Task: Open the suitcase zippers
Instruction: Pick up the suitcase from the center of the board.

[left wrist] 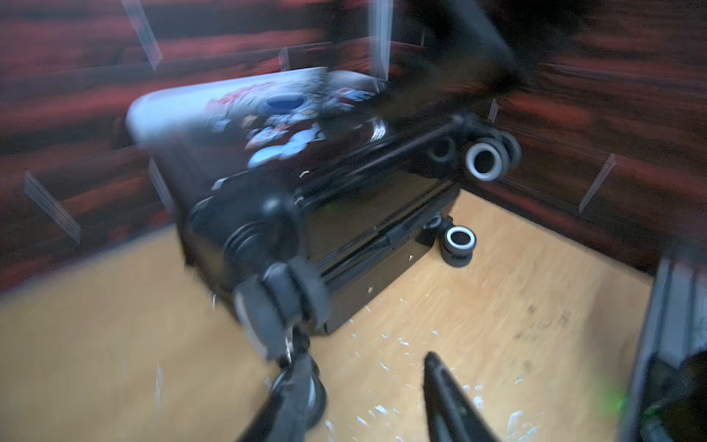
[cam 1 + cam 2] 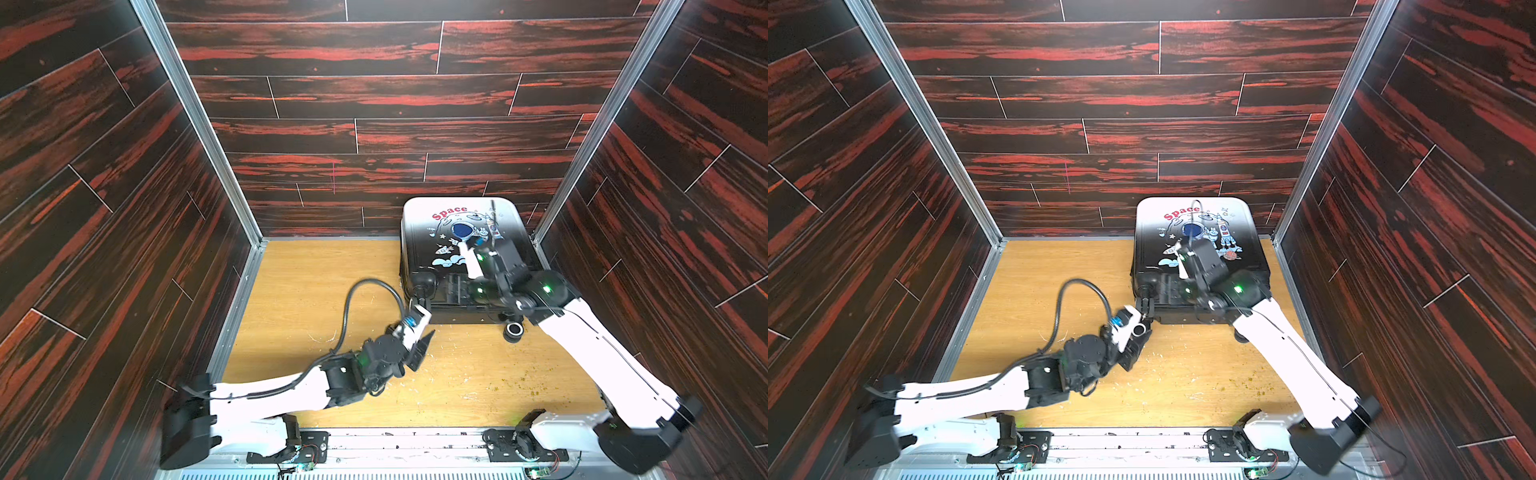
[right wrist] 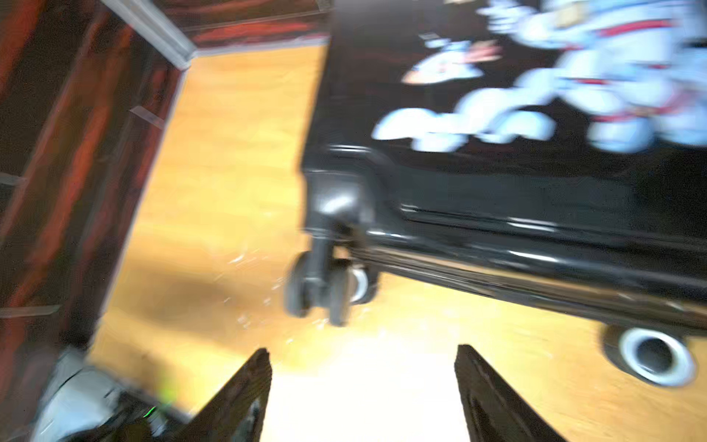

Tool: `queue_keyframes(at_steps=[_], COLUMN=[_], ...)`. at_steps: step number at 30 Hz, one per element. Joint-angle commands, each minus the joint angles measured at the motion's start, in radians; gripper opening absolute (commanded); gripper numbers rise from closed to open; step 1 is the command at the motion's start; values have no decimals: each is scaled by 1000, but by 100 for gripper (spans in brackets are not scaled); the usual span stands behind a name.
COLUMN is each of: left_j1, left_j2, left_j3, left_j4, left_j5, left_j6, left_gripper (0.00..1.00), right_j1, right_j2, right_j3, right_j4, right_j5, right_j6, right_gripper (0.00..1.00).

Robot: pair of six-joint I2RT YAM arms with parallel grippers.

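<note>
suitcase (image 2: 449, 232) wheeled end faces me | zippers (image 1: 377, 239) seam runs along it | my left gripper (image 1: 366, 356) nearest, at corner wheel (image 1: 283, 302), half-spread, empty | right gripper (image 3: 363, 348) wide, empty

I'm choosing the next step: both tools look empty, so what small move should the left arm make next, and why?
Probably ease the left tool from the corner caster to the zipper seam along the suitcase's wheel end. Both it and the right tool stand open and empty, the case looks shut, and no pull tab can be made out in these blurred views.
</note>
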Motion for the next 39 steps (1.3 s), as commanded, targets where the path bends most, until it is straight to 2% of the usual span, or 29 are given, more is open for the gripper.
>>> queue_keyframes(at_steps=[1, 3, 6, 7, 9, 12, 19, 23, 25, 31, 36, 39], left_j1=[14, 22, 43, 53, 83, 153, 200, 214, 233, 266, 283, 304], left_j2=[21, 62, 106, 115, 131, 186, 350, 426, 471, 514, 551, 552], left_j3=[134, 227, 314, 328, 339, 373, 498, 575, 607, 633, 704, 700], left_j4=[-467, -590, -631, -615, -565, -538, -557, -570, -605, -608, -656, -641], left_j5=[-119, -82, 4, 42, 113, 216, 297, 307, 300, 305, 277, 306], left_j6=[-363, -470, -537, -550, -577, -647, -718, -710, -713, -693, -663, -671], left_gripper=[65, 69, 73, 78, 98, 99, 95, 90, 84, 59, 51, 34], right_j1=[-5, -6, -5, -5, -6, -5, -6, -6, -6, -7, -6, -6], right_j2=[-96, -137, -185, -207, -243, -281, -363, -389, -413, -484, -507, -514], right_j3=[-70, -125, -198, -223, -264, -303, -380, -425, -447, -517, -564, -580], right_j4=[47, 62, 85, 98, 113, 108, 100, 102, 107, 154, 193, 215], right_j5=[106, 92, 82, 77, 76, 89, 102, 96, 92, 39, -16, -36], right_j6=[23, 28, 40, 42, 45, 46, 56, 66, 72, 71, 71, 63], right_gripper=[78, 78, 78, 78, 78, 78, 78, 78, 77, 70, 64, 65])
